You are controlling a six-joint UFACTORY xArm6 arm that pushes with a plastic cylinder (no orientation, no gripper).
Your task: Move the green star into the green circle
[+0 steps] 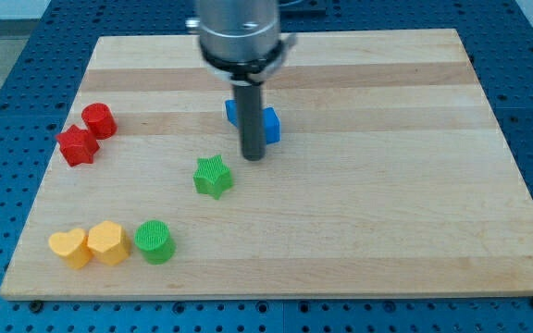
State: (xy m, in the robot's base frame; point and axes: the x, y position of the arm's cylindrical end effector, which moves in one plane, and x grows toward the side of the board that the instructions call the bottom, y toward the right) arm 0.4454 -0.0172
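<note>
The green star (213, 176) lies left of the board's middle. The green circle (154, 241) stands near the view's bottom left, below and to the left of the star, apart from it. My tip (253, 156) rests on the board just to the upper right of the green star, a small gap away. The rod hides part of a blue block (268, 124) right behind it.
A red circle (98, 120) and a red star (77, 145) touch each other at the view's left. A yellow heart and a yellow hexagon sit side by side just left of the green circle. The wooden board (387, 213) lies on a blue perforated table.
</note>
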